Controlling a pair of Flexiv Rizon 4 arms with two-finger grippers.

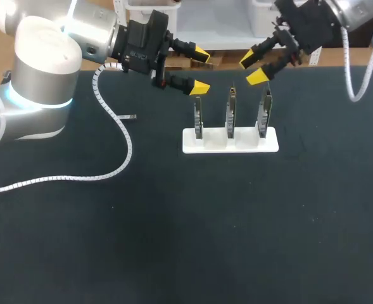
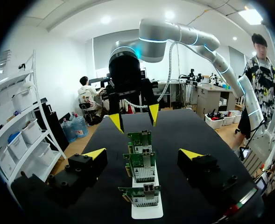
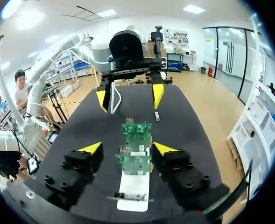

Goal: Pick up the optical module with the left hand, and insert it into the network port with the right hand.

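Our left gripper (image 1: pixel 201 70) hangs with its two yellow-tipped fingers spread wide and nothing between them, just above and beside the left end of the white stand (image 1: pixel 214 142). Our right gripper (image 1: pixel 251 68) has its fingers parted too and is likewise empty. It is poised over the right end of that stand, and the two grippers face each other across it.

The stand lies flat on the black table (image 1: pixel 173 240) and carries three green network cards (image 1: pixel 230 114), upright in a row along its length. Each card has a metal port (image 2: pixel 144 189) at its edge, facing the left gripper. Neither gripper touches a card or the stand.

The optical module (image 1: pixel 129 116), a small silvery piece, lies flat on the table to the left of the stand, well apart from it and on the side our left arm comes from. No finger is on it. The left arm's white coiled cable (image 1: pixel 130 144) trails over the table on that same side of the stand, passing close by the module.
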